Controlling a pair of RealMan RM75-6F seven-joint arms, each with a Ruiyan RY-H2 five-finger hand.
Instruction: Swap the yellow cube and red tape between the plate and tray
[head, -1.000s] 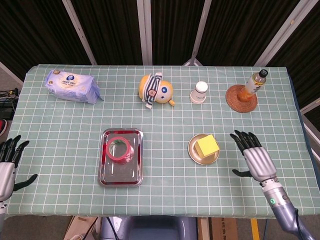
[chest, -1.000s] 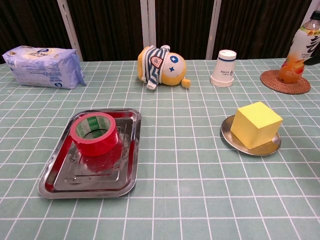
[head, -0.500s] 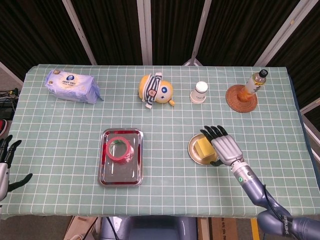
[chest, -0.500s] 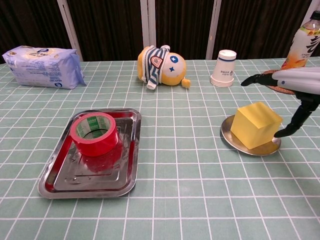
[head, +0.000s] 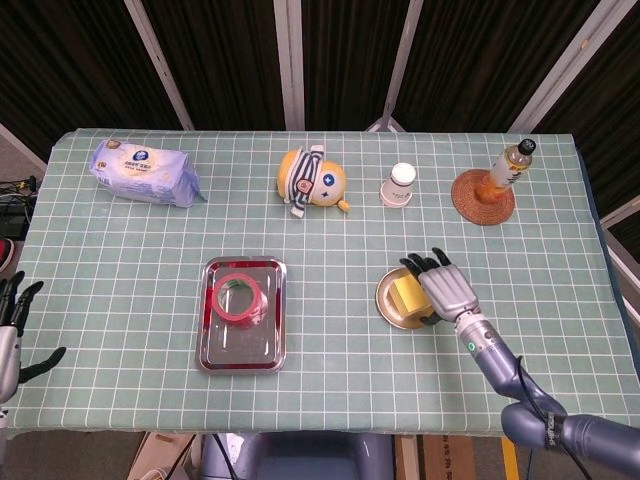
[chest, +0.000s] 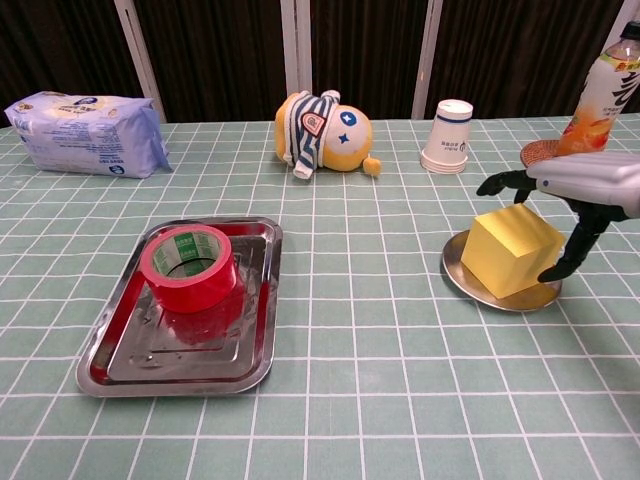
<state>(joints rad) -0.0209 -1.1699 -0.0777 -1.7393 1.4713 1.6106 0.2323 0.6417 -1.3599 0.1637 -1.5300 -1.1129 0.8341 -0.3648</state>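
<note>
A yellow cube (chest: 510, 250) sits on a small round metal plate (chest: 468, 279) right of centre; in the head view the cube (head: 405, 294) is half covered. My right hand (chest: 568, 190) hovers just over the cube, fingers spread above its top and thumb down by its right side, holding nothing; the right hand (head: 444, 285) overlaps the plate (head: 388, 305) from the right. A red tape roll (chest: 189, 267) stands in the steel tray (chest: 120, 358), also seen as tape (head: 238, 297) in the tray (head: 241, 345). My left hand (head: 10, 325) is open at the far left edge.
At the back stand a wipes pack (head: 141, 170), a toy penguin lying on its side (head: 313, 181), an upturned paper cup (head: 400, 185) and a drink bottle on a woven coaster (head: 482, 197). The checked green cloth covers the whole table.
My right hand swung in from the right side of the table to above the yellow cube, then settled lower and closer to it. The left hand slid slightly further off the left edge.
</note>
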